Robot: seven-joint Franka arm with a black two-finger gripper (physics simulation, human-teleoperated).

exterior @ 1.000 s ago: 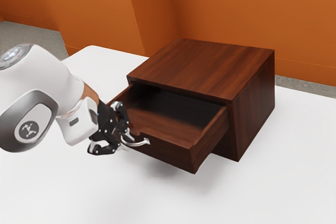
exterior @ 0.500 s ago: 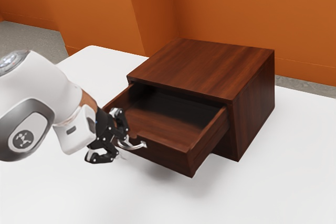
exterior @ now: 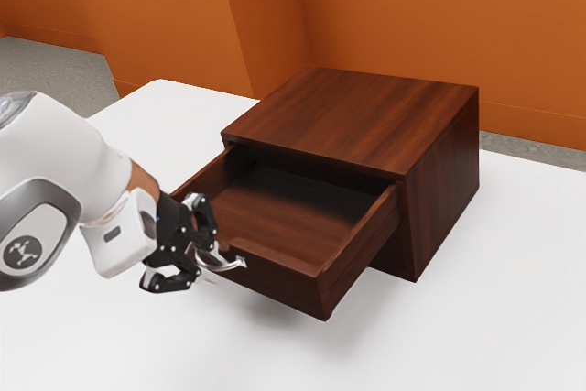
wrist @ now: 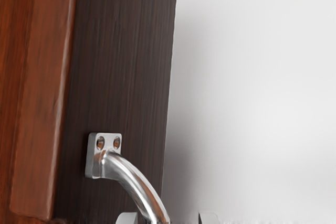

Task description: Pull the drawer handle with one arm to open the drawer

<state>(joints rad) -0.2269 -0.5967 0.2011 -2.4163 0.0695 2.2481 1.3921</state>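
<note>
Gripper (exterior: pixel 195 260) at drawer (exterior: pixel 362 243) front, around handle (exterior: pixel 231 263); clamp state cannot be told. Risk: handle slips free if pull direction deviates from drawer travel

One dark brown wooden cabinet (exterior: pixel 366 121), one matching wooden drawer (exterior: pixel 307 217), one curved silver metal handle (wrist: pixel 128 179), one white table (exterior: pixel 476 318) and one black gripper (exterior: pixel 197 258) are counted.

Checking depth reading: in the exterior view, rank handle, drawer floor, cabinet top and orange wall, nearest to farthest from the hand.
1. Handle, at the hand.
2. Drawer floor, just behind it.
3. Cabinet top, higher and farther back.
4. Orange wall, behind everything.
</note>
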